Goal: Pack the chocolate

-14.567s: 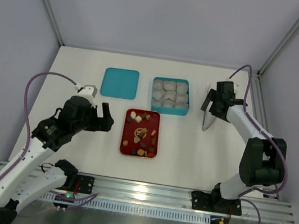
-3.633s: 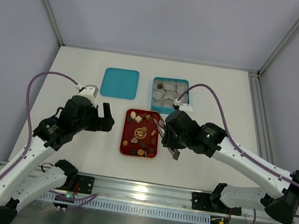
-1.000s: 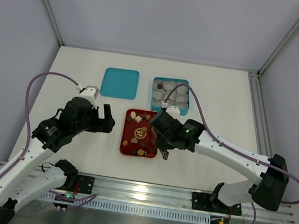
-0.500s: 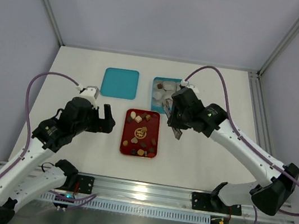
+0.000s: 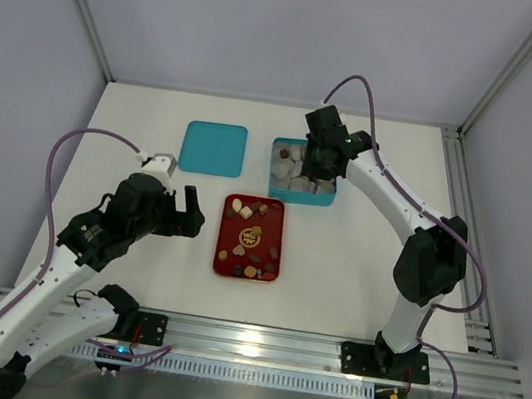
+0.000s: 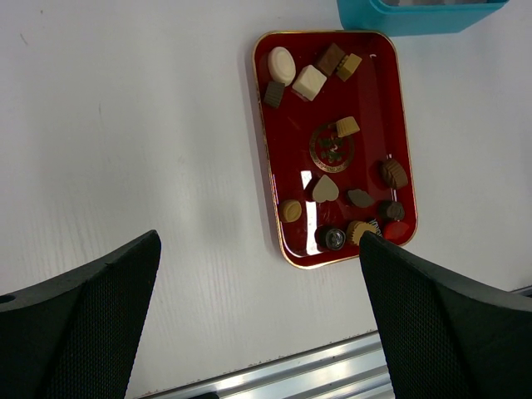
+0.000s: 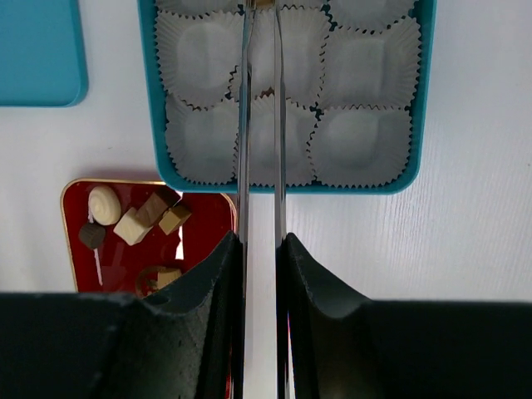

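- Pale grey walls point(image 5: 273, 29) and slim metal posts close in a white table point(image 5: 145, 130), with both arms reaching in from its near edge.
- At the left, the left gripper point(image 5: 186, 211) hangs above bare table just beside the tray. Its two black fingers point(image 6: 91, 307) are spread as wide as they go, and nothing is between them.
- Beyond it, a flat square teal plastic lid point(image 5: 213, 148) lies on the table, apart from the other things.
- In the middle sits a rectangular red tray with a gold rim point(image 6: 370, 91).
- Most of the chocolate is here: small loose chocolate pieces point(image 6: 309, 81) in dark brown, light brown and cream are scattered over the tray, bunched at its far and near ends.
- Just past the tray's far right corner, with a narrow strip of table between them, stands a square teal plastic box point(image 7: 422, 91). It is filled with pale fluted paper cups point(image 7: 362, 145) in rows of three.
- Over that box is the right gripper point(image 7: 259, 7). Its long thin metal fingers point(image 7: 243, 125) run side by side with only a slim gap, reaching along the middle column towards the far row.
- At the tips, right on the top edge of the wrist view, a small brown chocolate piece point(image 7: 264, 3) appears pinched between them, though little of it shows.
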Motion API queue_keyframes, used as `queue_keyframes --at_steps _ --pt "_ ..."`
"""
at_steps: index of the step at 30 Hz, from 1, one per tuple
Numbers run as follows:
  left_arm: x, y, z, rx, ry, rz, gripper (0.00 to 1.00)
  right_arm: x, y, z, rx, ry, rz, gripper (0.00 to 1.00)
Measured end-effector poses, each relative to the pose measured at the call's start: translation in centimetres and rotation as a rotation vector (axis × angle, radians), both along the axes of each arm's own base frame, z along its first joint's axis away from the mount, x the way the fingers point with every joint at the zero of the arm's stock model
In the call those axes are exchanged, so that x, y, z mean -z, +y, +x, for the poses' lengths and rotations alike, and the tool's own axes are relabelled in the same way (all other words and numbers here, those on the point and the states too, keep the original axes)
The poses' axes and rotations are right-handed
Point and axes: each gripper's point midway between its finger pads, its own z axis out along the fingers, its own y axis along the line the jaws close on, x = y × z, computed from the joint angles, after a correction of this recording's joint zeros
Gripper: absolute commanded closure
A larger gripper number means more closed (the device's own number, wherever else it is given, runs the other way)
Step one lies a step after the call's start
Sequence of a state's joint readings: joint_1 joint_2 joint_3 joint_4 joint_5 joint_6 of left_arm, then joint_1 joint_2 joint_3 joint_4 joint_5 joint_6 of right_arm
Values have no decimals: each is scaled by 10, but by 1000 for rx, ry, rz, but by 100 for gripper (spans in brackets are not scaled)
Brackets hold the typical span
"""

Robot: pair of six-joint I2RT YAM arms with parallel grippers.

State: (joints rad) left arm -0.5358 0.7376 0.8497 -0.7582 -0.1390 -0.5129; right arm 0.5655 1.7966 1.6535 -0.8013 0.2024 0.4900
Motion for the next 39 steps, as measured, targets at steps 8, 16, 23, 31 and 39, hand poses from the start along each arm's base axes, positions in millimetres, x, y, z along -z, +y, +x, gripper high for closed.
queue_keyframes --at_steps 8,16,23,31,39 --pt "0 0 0 1 0 0 0 14 0 29 -8 7 -42 88" --pt "0 0 0 1 0 0 0 13 -3 33 -8 5 -49 88" --pt "0 0 0 1 0 0 0 18 -1 32 -17 19 -46 80" --pt "0 0 0 2 0 0 0 22 -1 32 -18 27 -49 73" --pt "0 0 0 1 0 0 0 23 -1 31 -21 29 -53 63"
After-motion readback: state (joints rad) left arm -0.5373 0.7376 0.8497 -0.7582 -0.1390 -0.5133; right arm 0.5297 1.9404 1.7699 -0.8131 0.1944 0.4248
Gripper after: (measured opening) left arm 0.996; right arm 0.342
